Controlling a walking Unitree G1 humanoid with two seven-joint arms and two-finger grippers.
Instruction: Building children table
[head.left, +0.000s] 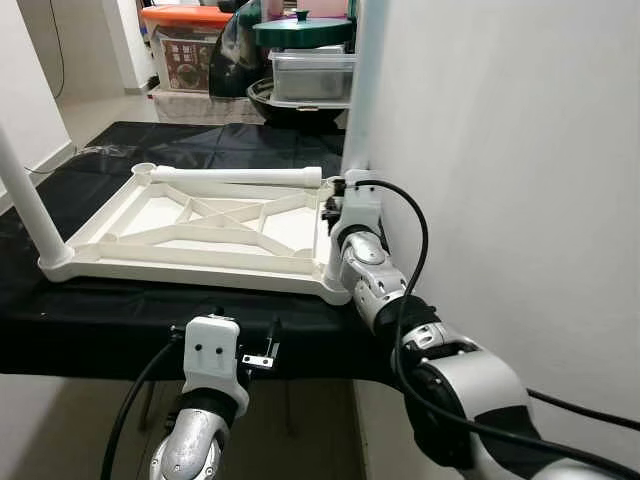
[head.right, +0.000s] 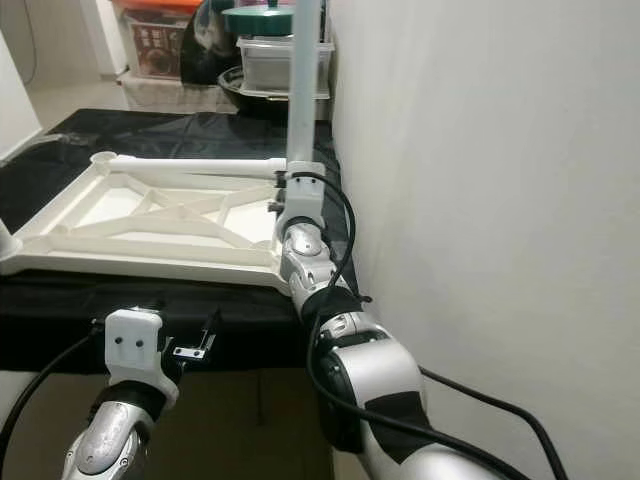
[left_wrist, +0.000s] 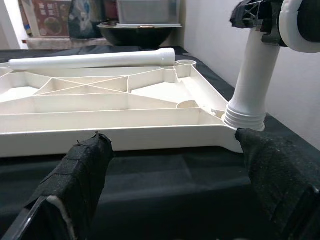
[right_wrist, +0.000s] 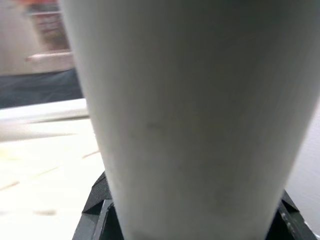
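Right gripper (head.left: 345, 185) pinches the upright leg (head.left: 366, 80), which we judge it steadies in the corner socket of the upturned white tabletop (head.left: 200, 225) on the black-covered table (head.left: 100, 310). Left gripper (left_wrist: 175, 165), fingers spread, waits near the tabletop's near edge. A loose leg (head.left: 235, 176) lies across the far rim.

**Counter layout**

Tabletop (head.left: 200, 235) lay upside down on the counter (head.left: 120, 320). Upright legs stood at its near-left corner (head.left: 30, 205) and near-right corner (head.left: 362, 85), beside the wall (head.left: 520, 180). Loose leg (head.left: 235, 176) lay along its far edge. Containers (head.left: 312, 70) stood behind.
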